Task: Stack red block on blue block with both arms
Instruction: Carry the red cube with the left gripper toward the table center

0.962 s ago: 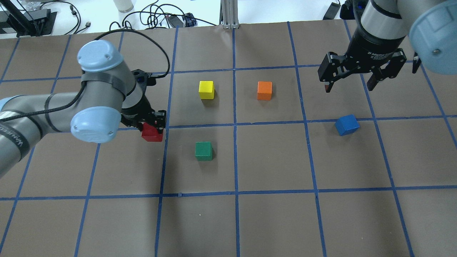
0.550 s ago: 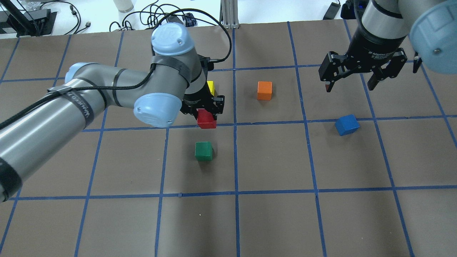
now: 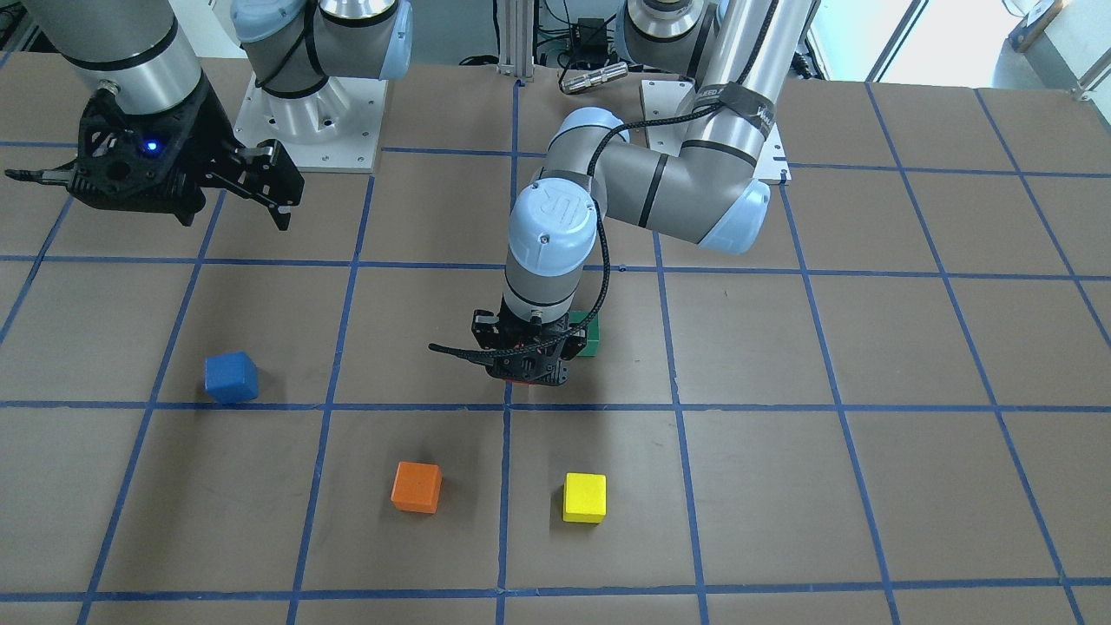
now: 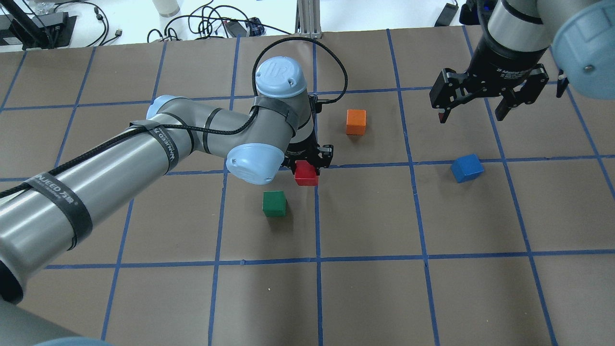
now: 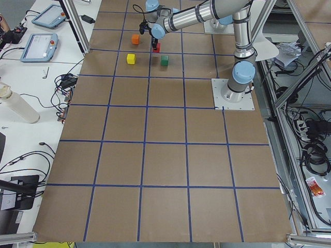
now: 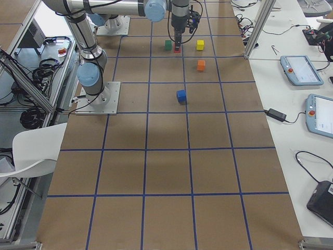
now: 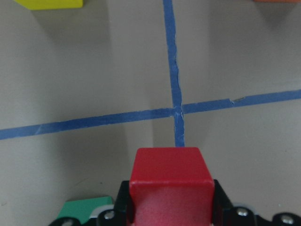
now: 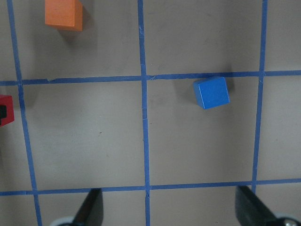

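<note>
— Where's the red block [image 4: 306, 174]?
— Clamped in the left gripper [image 4: 307, 166], seemingly lifted, by a tape crossing [image 7: 176, 111] near the green block [image 4: 274, 203]
— And the blue block [image 4: 467, 168]?
— On the table [image 4: 365, 293], well apart, nothing on it. The right gripper [image 4: 471, 117] hangs spread and empty beyond it. Pickup and carrying over look done; setting down remains

L arm [image 4: 120, 163] reaches fwd, elbow bent, wrist vertical; L gripper [image 4: 308, 166] points straight down, fingers clamped on red block [image 4: 306, 175]. R arm [image 4: 514, 29] raised; R gripper [image 4: 470, 114] points down, jaws wide apart.
</note>
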